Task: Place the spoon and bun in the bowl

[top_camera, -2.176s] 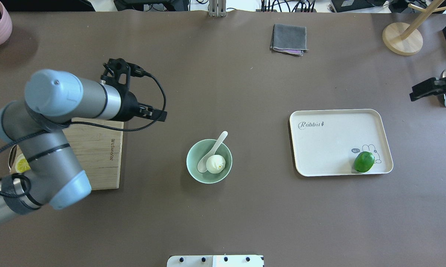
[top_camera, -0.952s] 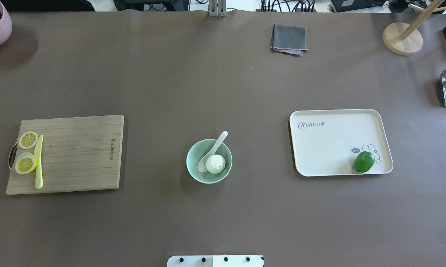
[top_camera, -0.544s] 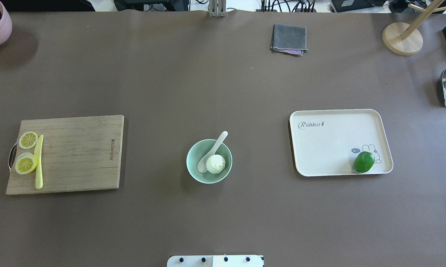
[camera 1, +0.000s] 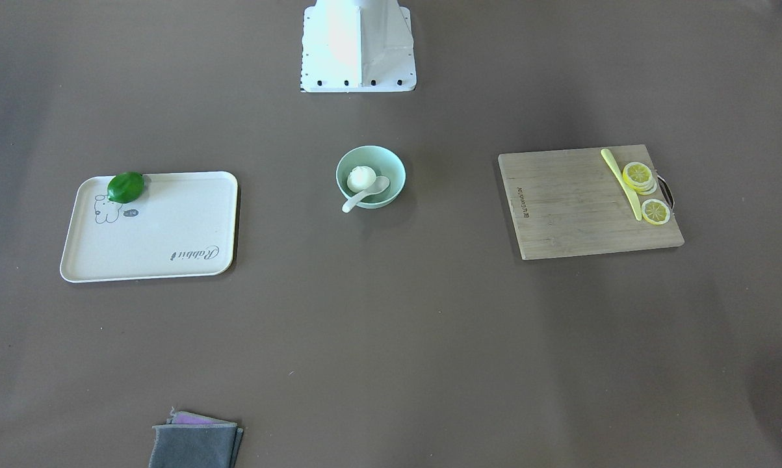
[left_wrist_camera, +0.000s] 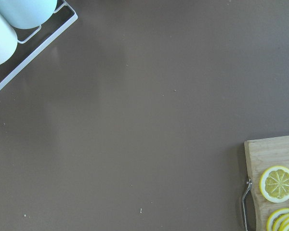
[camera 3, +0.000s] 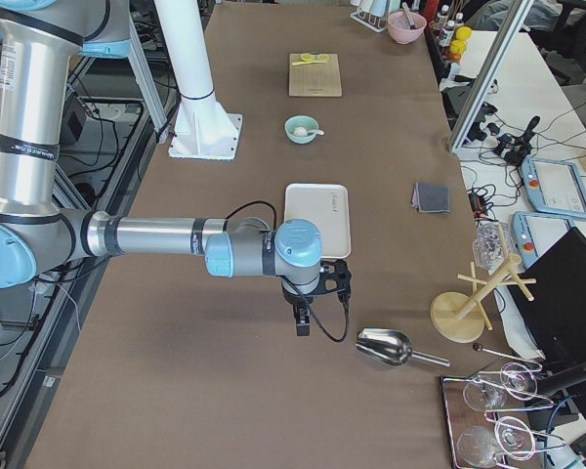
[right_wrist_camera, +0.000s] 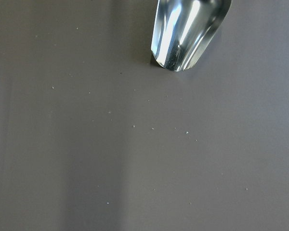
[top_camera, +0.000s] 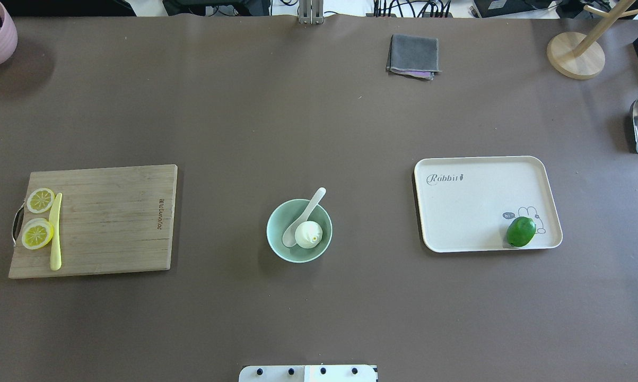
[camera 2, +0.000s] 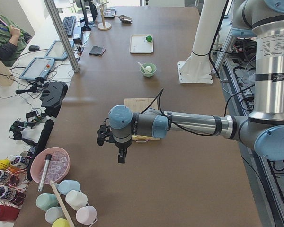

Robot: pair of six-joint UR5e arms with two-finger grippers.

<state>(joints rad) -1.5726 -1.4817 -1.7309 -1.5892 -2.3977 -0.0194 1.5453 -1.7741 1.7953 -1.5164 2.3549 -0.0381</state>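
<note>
Both the left end effector (camera 2: 121,159) and right end effector (camera 3: 302,327), openness untellable, have left overhead view; spoon (top_camera: 305,213), bun (top_camera: 308,234) unmoved.

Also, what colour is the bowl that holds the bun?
Pale mint green; the bowl shows best in the overhead exterior view, with the white bun inside.

Overhead: looking down from behind the base (top_camera: 308,373), sharing the bowl (top_camera: 277,248) with front.
Front: facing the base, looking steeply down.
Left end: looking along the table (camera 2: 189,184), left claw (camera 2: 121,156) nearest.
Right end: likewise, right claw (camera 3: 301,324) nearest.
Wrists: looking straight down, close, at cutting board (left_wrist_camera: 269,149) and scoop (right_wrist_camera: 188,29) by each claw.
</note>
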